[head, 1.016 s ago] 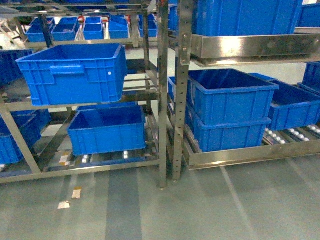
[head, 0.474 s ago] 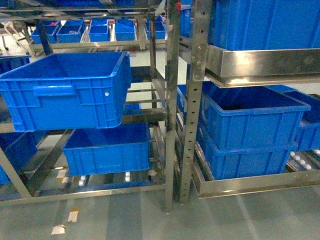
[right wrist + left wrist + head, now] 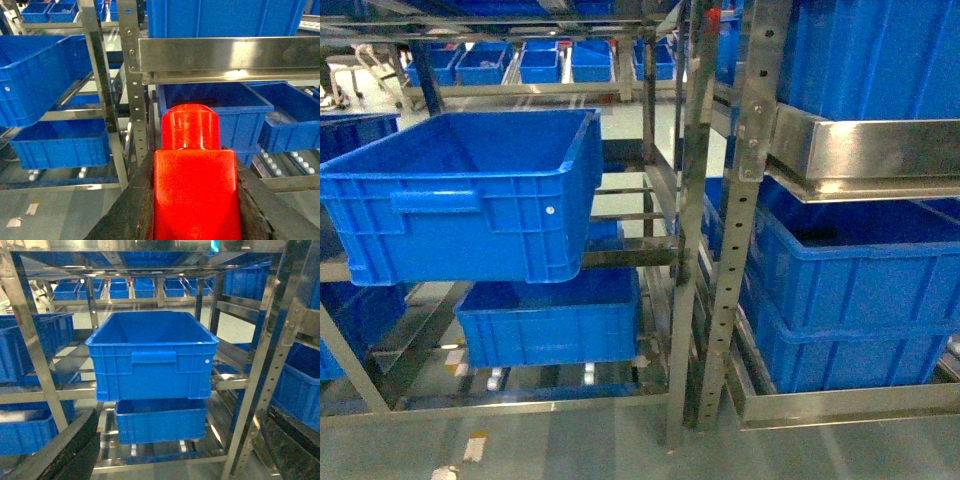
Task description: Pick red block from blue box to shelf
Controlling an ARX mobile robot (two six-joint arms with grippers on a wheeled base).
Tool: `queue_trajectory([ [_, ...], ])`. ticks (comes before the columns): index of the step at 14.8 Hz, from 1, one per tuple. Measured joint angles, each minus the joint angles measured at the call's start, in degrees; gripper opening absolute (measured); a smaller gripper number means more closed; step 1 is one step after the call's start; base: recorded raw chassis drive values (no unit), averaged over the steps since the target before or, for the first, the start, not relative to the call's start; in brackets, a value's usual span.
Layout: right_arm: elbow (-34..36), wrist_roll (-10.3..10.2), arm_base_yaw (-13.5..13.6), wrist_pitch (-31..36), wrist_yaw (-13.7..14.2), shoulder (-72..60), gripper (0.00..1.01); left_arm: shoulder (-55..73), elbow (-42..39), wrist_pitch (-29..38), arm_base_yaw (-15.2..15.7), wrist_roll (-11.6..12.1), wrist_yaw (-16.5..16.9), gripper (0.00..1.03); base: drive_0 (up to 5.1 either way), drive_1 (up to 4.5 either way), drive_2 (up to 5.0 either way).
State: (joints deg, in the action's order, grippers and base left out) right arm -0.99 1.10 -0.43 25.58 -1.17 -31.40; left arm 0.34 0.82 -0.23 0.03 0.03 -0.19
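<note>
The right pincer (image 3: 195,200) grips the red block (image 3: 194,175); the left pincer (image 3: 175,460) gapes empty. Carry it level toward the shelf (image 3: 225,55), clearing the front rail.

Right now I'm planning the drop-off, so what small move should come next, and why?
Probably carry the right hand forward toward the silver steel-frame shelf. The small red plastic one-stud block sits clamped between its dark fingers but is still short of the rack. The open dark blue ribbed crate under the steel rail looks like the nearest spot.
</note>
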Motion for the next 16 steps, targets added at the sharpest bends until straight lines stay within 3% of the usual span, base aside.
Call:
queue_trajectory([
  [16, 0.0, 0.0, 0.0, 0.1, 0.0, 0.1, 0.27, 0.0, 0.0, 0.0, 0.0, 0.0, 0.1, 0.98, 0.3, 0.59, 0.1],
])
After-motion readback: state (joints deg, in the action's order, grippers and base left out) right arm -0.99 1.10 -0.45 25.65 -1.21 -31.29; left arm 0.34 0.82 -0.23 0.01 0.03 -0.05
